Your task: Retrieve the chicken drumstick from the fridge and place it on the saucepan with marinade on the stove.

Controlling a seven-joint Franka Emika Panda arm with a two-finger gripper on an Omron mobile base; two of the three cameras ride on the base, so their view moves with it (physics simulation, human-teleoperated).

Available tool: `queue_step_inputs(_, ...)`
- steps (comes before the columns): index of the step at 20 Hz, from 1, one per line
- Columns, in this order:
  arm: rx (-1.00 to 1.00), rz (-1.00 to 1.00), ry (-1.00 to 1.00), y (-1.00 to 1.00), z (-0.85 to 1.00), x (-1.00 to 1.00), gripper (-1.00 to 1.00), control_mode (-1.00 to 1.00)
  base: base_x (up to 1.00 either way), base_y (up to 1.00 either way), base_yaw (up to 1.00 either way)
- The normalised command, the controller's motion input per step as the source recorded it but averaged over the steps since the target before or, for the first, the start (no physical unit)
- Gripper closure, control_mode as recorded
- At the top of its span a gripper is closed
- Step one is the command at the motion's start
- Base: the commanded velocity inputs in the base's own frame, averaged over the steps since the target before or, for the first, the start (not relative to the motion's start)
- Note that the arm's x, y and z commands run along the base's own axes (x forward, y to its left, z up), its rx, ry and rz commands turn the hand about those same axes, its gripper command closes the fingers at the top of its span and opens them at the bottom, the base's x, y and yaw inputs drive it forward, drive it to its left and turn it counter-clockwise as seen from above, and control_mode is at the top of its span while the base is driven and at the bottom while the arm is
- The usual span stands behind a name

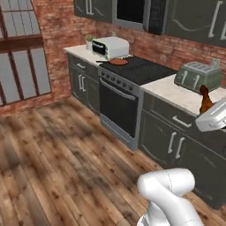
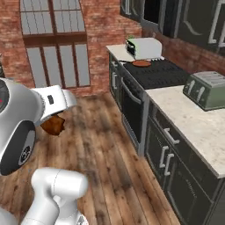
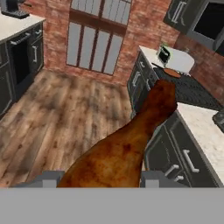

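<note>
My gripper is shut on the thick end of the chicken drumstick, a glossy reddish-brown piece whose narrow end points away toward the stove. From the left base view the drumstick sticks up from my white hand at the right edge, in front of the counter. In the right base view the drumstick hangs under my arm above the floor. The saucepan with marinade sits at the far end of the black stove, well beyond the drumstick. The fridge is out of view.
A grey-green toaster stands on the pale counter between me and the stove. A white toaster oven sits just past the saucepan. Dark cabinets line the right; open wood floor lies left.
</note>
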Motion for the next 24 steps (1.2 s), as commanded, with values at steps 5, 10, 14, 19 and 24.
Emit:
queue_step_inputs(5, 0.0, 0.0, 0.0, 0.0, 0.0, 0.0, 1.0, 1.0, 1.0, 0.93, -0.74)
queue_step_inputs(10, 0.0, 0.0, 0.0, 0.0, 0.0, 0.0, 1.0, 1.0, 1.0, 0.98, -0.69)
queue_step_inputs(14, 0.0, 0.0, 0.0, 0.0, 0.0, 0.0, 1.0, 1.0, 1.0, 1.0, -0.59)
queue_step_inputs(19, 0.0, 0.0, 0.0, 0.0, 0.0, 0.0, 1.0, 1.0, 1.0, 1.0, -0.49)
queue_step_inputs(24, 0.0, 0.0, 0.0, 0.0, 0.0, 0.0, 1.0, 1.0, 0.75, 1.0, -0.43)
